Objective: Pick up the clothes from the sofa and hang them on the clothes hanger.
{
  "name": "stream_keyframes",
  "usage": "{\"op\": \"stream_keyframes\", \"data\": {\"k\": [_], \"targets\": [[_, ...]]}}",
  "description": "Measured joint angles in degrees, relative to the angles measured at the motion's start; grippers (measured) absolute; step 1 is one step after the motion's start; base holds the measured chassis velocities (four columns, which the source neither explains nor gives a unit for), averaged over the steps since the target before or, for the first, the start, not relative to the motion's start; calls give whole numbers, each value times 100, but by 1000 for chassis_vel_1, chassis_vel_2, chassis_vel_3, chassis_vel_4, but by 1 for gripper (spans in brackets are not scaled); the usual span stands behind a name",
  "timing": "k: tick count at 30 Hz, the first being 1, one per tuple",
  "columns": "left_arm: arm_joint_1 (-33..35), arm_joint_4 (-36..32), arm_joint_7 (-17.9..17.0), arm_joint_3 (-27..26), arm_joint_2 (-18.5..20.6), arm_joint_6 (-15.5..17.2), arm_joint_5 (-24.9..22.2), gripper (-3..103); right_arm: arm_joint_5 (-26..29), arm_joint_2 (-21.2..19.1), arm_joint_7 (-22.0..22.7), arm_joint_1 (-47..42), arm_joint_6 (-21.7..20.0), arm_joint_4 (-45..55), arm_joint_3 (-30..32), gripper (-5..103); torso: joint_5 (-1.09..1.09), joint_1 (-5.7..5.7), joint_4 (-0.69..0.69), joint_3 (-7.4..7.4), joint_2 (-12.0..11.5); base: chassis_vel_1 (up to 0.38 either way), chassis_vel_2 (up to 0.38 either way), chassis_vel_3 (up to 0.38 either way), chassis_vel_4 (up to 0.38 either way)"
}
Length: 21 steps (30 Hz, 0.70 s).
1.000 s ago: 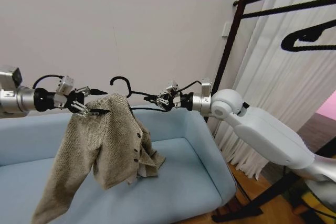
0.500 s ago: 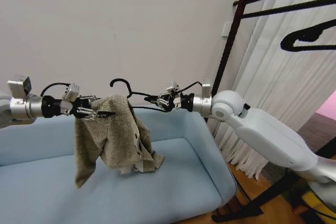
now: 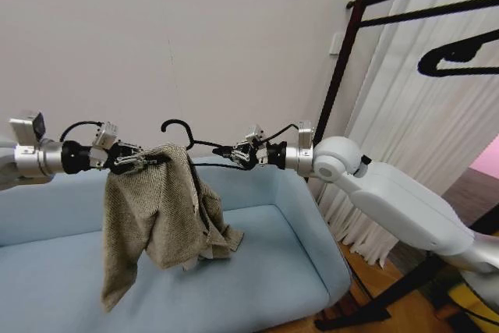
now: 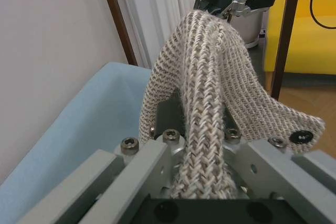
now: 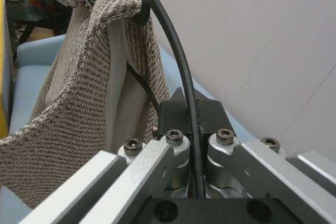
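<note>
From the head camera I see both arms stretched out level above the light blue sofa [image 3: 281, 278], facing each other with the garment between them. My left gripper [image 3: 145, 162] is clenched on the shoulder of the beige knitted cardigan [image 3: 160, 208]. In the left wrist view the herringbone knit runs straight between the fingers [image 4: 115, 177] and arches away toward the other arm. My right gripper [image 3: 232, 154] is clamped on the black hanger [image 5: 170, 40]. In the right wrist view its thin black arm sits pinched between the two fingers and rises into the cardigan's collar. The hanger's hook stands up between the two grippers, nearer the left one. The cardigan is up in the air, draped over the hanger's left end. Its body and one sleeve hang down in front of the sofa's backrest and over the seat, but I cannot tell whether the lower hem touches the cushion. Dark buttons show along its front edge. To my right, well apart from the grippers, the black clothes rack [image 3: 343, 60] stands in front of a white curtain [image 3: 405, 130], with a second hanger [image 3: 460, 51] up by its bars.
</note>
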Motion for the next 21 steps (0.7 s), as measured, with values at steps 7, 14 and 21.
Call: {"op": "stream_keyframes", "data": {"k": [7, 14, 21], "targets": [[-56, -31, 165, -28, -48, -11, 6, 5, 111, -118, 158, 82, -76, 57, 30, 4, 0, 0, 0, 0, 0, 0, 0, 0, 0], [-71, -10, 273, -30, -124, -16, 69, 5, 272, -292, 353, 126, -94, -47, 247, 25, -1, 0, 0, 0, 0, 0, 0, 0, 0], [-100, 35, 387, -30, -262, -37, 124, 5, 491, -649, 378, 12, -108, -244, 558, 52, 0, 0, 0, 0, 0, 0, 0, 0, 0]]}}
